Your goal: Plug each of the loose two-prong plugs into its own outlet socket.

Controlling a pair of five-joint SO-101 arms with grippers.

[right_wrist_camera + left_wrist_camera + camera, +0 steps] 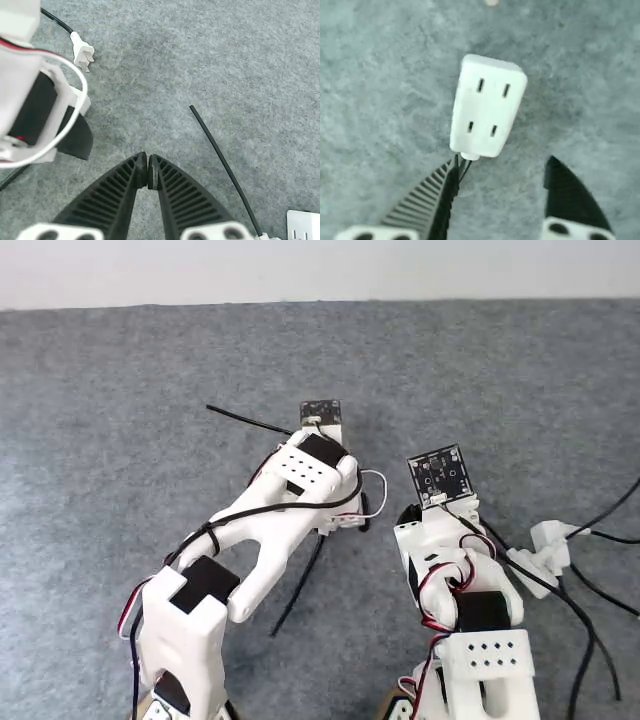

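Note:
A white outlet block with two pairs of slots lies flat on the grey carpet, its thin cable leaving at the end nearer my left gripper. That gripper hovers just short of the block, open, with nothing between its fingers; the cable runs beside one finger. A white two-prong plug on a black cable lies on the carpet beyond the left arm. My right gripper is shut on nothing, above bare carpet. In the high view both arms stand side by side.
A loose black cable crosses the carpet beside my right gripper and ends at a white socket piece. More white plug pieces with black cables lie right of the right arm. Another black cable runs under the left arm.

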